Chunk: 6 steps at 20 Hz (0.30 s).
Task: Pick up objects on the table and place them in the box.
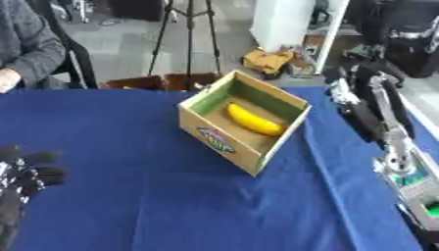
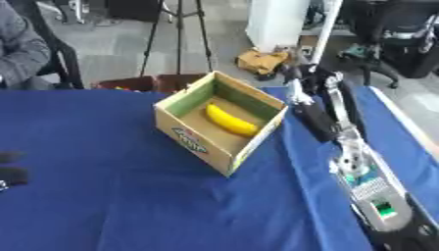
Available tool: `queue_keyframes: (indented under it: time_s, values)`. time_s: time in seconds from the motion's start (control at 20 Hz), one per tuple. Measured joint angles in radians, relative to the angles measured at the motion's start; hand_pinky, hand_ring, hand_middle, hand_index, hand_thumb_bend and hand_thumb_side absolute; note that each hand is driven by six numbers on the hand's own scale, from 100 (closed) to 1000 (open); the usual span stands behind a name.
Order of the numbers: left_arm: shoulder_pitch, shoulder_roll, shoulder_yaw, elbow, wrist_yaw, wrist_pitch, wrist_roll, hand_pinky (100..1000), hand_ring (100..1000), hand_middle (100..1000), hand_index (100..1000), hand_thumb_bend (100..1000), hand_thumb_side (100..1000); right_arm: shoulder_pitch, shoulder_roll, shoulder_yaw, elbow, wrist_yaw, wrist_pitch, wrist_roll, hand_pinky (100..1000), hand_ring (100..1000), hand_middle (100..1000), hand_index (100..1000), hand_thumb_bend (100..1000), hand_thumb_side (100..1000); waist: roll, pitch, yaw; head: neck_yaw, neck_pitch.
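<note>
Banana: I count one banana (image 1: 252,120), yellow, lying on the floor of the box, centre of the frame.
Banana axis: its long axis runs from upper left to lower right, along the box's longer side; the lower-right end sits nearest the right wall.
Box: one open cardboard box (image 1: 225,141), turned at an angle on the blue table (image 1: 146,196), a coloured label on its front wall.
Left hand: I see my left hand (image 1: 26,172) at the lower left edge, dark, fingers relaxed and apart, holding nothing, well apart from the box.
Right hand: my right hand (image 2: 315,113) shows just right of the box, raised, dark and silver; I cannot tell how its fingers stand.
</note>
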Motion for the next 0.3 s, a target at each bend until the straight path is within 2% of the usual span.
queue_keyframes:
  time_s: [0.1,0.3]
  values:
    - [0.006,0.0,0.01,0.0,-0.003,-0.002,0.011,718,681,736,688,219,1000,0.06,0.021,-0.015,-0.038,-0.063,-0.007,-0.015,472,513,540,659,100,895,-0.002,0.0,-0.019,0.02,0.008]
    - [0.015,0.001,0.018,0.001,-0.005,-0.004,0.023,718,682,738,689,217,1000,0.147,0.076,-0.044,-0.06,-0.126,-0.018,-0.034,456,470,493,619,100,957,0.0,0.0,-0.045,0.053,0.026]
